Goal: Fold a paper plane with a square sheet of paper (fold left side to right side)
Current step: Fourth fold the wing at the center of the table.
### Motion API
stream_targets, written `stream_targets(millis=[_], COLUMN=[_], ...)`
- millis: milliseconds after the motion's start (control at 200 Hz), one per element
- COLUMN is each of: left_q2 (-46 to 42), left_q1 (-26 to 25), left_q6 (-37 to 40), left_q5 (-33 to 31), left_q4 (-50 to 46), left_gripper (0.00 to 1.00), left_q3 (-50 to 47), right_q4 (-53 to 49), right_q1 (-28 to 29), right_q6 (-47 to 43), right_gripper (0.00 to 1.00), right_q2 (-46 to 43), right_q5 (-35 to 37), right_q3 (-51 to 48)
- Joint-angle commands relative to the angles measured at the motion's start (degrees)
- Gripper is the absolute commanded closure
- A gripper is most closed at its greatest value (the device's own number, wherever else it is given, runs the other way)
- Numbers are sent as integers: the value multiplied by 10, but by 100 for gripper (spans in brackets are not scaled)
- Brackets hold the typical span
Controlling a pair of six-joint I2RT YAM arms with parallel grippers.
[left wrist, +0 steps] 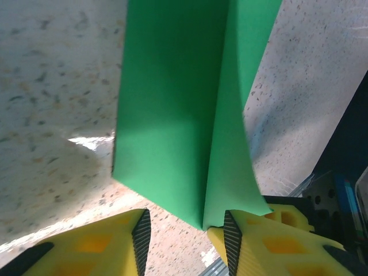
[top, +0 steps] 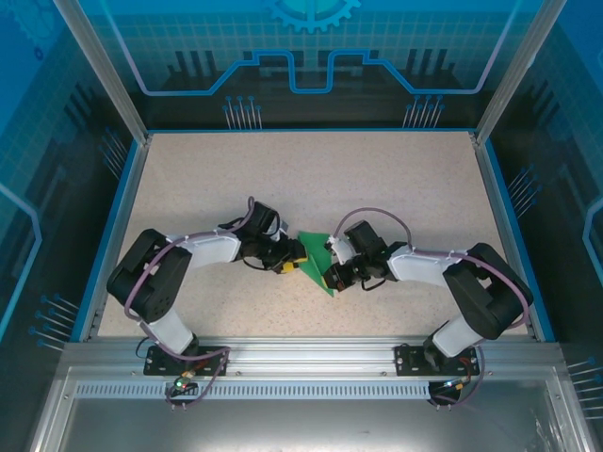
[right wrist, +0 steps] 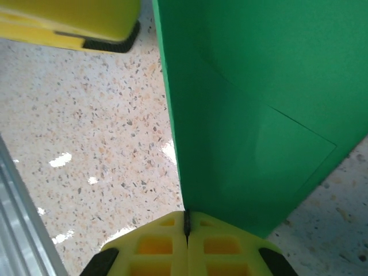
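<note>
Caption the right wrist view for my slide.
Right hand pinches the edge of the creased green paper, speckled table alongside.

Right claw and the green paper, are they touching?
Touching. The right wrist view shows the right claw shut, pinching the edge of the green paper.

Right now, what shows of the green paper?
The sheet of paper is thin, bright green, folded into a creased shape with one flap curling upward. It sits near the middle of the table, between the arms. The right fingers are shut on one edge; the left fingers stand apart, straddling its creased end.
</note>
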Motion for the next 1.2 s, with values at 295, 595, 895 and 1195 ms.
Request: stream_targets(millis=[295, 595, 895, 1195], left_q2=[52, 84, 103, 117], left_q1=[-16, -20, -22, -23], left_q6=[-12, -6, 2, 5], left_q5=[17, 14, 1, -7], left_q4=[30, 22, 10, -1], left_gripper=[55, 54, 53, 53], left_q3=[43, 67, 76, 80], right_q4=[76, 101, 121, 123], right_q1=[-52, -72, -91, -95], right_q6=[53, 76, 92, 94], right_gripper=[100, 100, 100, 100], right_q2=[27, 45, 57, 63], right_q5=[-112, -135, -153, -162], right_q3=[-31, -41, -52, -48])
